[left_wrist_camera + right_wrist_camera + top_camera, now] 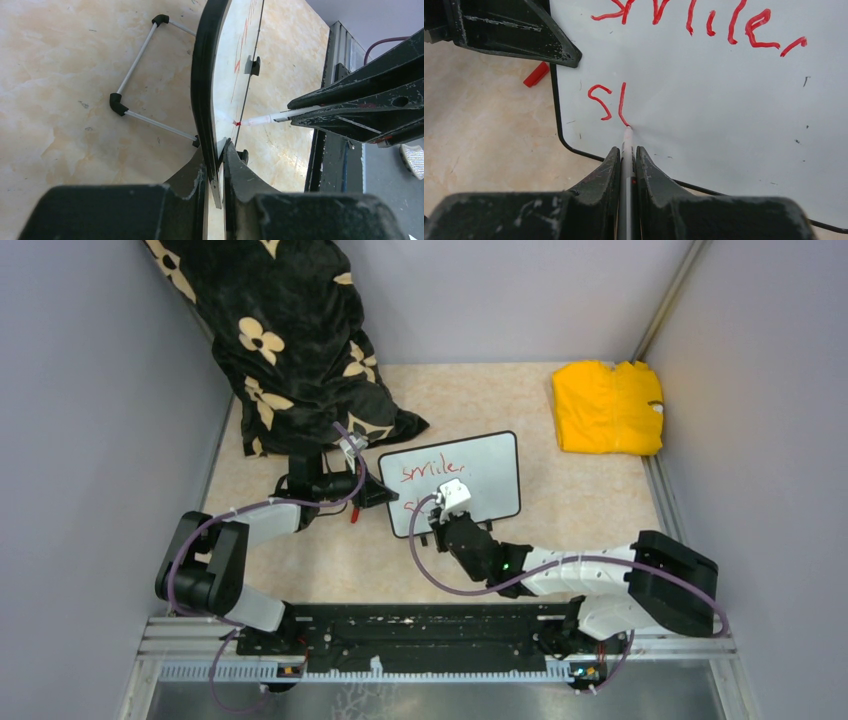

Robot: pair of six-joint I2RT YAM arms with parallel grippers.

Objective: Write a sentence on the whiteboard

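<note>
A: What's the right gripper [627, 152] doing?
B: Its jaws are closed on a red marker [627, 142]. The barrel runs straight out between them and the tip touches the whiteboard [724, 100] low on its left side. Pinched along the barrel so the tip leads, I'd say.

A: And the left gripper [216, 160]?
B: Jaws clamped on the whiteboard's left frame edge, one on each face. It's probably bracing the board so pen pressure doesn't shove or tip it. Looks propped on a wire stand [145, 75] behind the whiteboard.

A: Where's the sentence [710, 24]?
B: On the whiteboard, in red. The top line reads roughly "smile," across the upper part. The second line is only an "s" plus one stroke at the lower left, with the tip at that stroke's foot. So it's mid-word, with plenty to go.

A: Anything else?
B: There's a red cap [536, 74] on the surface [484, 130] just left of the whiteboard's lower-left corner, off so the nib is bare. Also a yellow folded cloth [607, 407] well apart, beyond the whiteboard's right side, maybe for wiping. And black flowered fabric [290, 340] beyond its left side, use unclear.
</note>
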